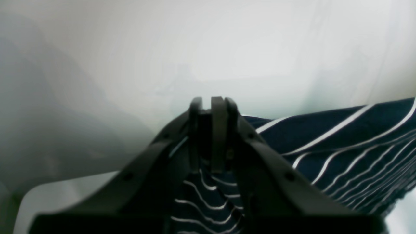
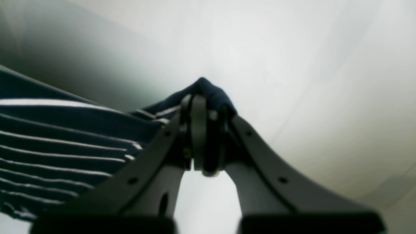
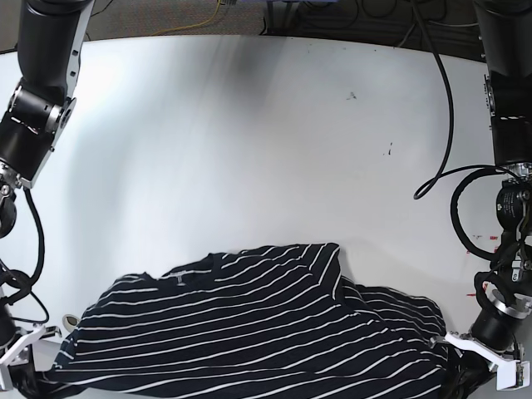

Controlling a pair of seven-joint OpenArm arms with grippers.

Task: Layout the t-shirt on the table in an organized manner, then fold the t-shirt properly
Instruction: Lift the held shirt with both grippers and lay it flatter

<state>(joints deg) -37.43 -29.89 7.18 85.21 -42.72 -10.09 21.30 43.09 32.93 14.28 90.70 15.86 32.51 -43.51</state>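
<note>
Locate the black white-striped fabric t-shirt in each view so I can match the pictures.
Left wrist: the black white-striped fabric t-shirt fills the lower right and runs into the shut left gripper.
Right wrist: at left, a bunched corner pinched in the right gripper.
Base: spread along the bottom.
Shared landmark: the white smooth table.

left pincer clamping t-shirt, table

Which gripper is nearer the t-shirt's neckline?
Right. The right gripper pinches the t-shirt at the edge nearer the neckline; the left gripper grips the far edge.
</note>
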